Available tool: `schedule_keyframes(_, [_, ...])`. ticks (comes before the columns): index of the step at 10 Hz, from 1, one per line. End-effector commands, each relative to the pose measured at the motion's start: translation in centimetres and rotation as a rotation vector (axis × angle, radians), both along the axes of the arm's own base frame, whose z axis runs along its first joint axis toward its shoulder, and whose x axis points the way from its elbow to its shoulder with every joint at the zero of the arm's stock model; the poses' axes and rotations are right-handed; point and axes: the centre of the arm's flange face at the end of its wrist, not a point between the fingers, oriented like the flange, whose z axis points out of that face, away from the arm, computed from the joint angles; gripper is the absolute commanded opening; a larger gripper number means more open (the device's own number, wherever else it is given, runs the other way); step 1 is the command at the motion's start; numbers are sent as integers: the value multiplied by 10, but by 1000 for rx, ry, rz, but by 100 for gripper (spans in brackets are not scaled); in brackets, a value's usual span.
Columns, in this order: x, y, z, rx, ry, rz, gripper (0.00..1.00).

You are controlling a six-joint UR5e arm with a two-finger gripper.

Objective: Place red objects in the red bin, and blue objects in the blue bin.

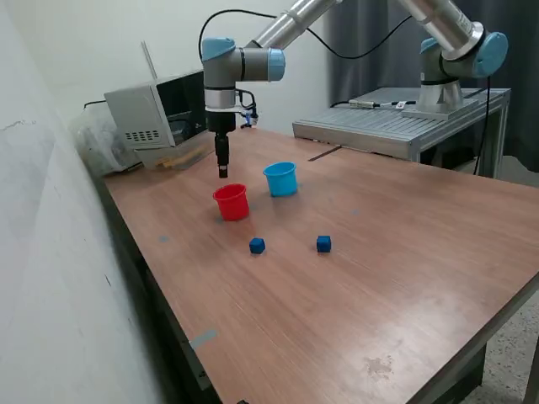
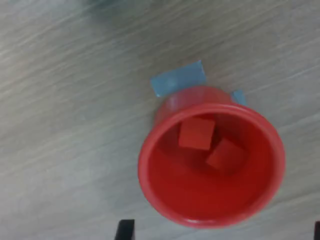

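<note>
The red cup [image 1: 231, 202] stands upright on the wooden table [image 1: 396, 278]. In the wrist view the red cup [image 2: 212, 159] holds two red cubes, one [image 2: 196, 133] beside the other [image 2: 224, 155]. The light blue cup [image 1: 280, 179] stands just to the exterior view's right of the red cup. Two dark blue cubes [image 1: 257, 245] [image 1: 323, 243] lie on the table in front of the cups. My gripper [image 1: 222, 171] hangs straight above the red cup, clear of its rim. In the wrist view the gripper [image 2: 220, 232] shows only two dark fingertips [image 2: 125, 230], wide apart, with nothing between them.
A grey box-like device [image 1: 156, 114] and a plastic bag stand at the back on the exterior view's left. A metal platform [image 1: 396, 122] with a second arm's base [image 1: 459, 59] stands at the back right. Blue tape pieces [image 2: 177, 79] lie by the red cup.
</note>
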Motion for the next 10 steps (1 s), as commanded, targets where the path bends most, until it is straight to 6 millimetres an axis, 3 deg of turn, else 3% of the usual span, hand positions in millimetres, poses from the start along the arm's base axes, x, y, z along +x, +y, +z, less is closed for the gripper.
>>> schedule_keyframes(1, [0,-14,35,24,-18,130,100])
schedule_keyframes(2, [-2,-44,55,32,-16,203,100])
schedule_keyframes(4, [-2,-84,76,58,-15,361,100])
schedule_keyframes(6, [0,-118,79,66,-29,487,100])
schedule_keyframes(10, [9,-216,77,53,-25,740,100])
